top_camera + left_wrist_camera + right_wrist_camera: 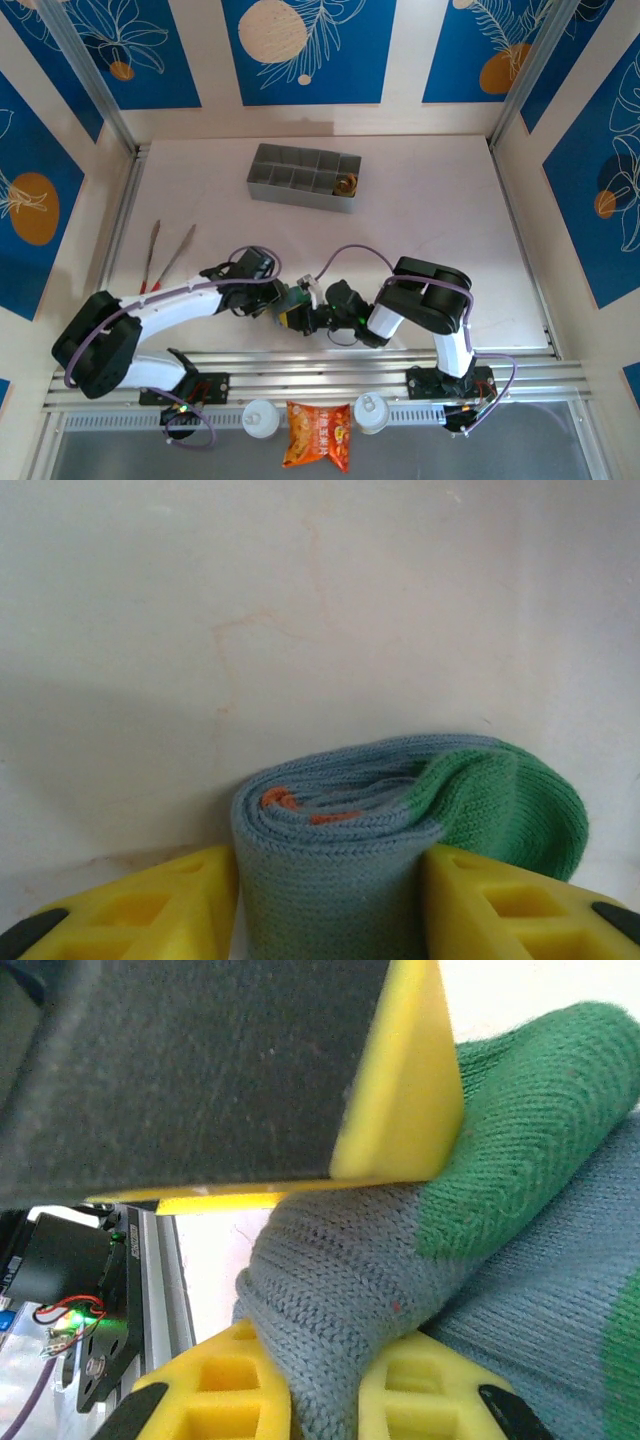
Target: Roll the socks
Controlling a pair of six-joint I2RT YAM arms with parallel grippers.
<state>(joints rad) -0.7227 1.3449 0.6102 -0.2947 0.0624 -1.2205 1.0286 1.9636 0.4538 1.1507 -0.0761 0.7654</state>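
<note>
Near the desk's [450, 220] front edge the left arm [170, 305] and right arm [432, 300] bend inward and meet. The left hand [330, 890] clasps the rolled grey-blue sock [400, 800], and the right hand [320, 1385] pinches a fold of it. Farther back, a grey divided tray [300, 197] holds one brownish thing [346, 184] in a right-end compartment.

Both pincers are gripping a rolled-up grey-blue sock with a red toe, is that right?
Not quite: the toe is green, not red, as the left wrist view shows. The rest stands: both the left pincer and the right pincer grip the rolled grey-blue sock.
</note>
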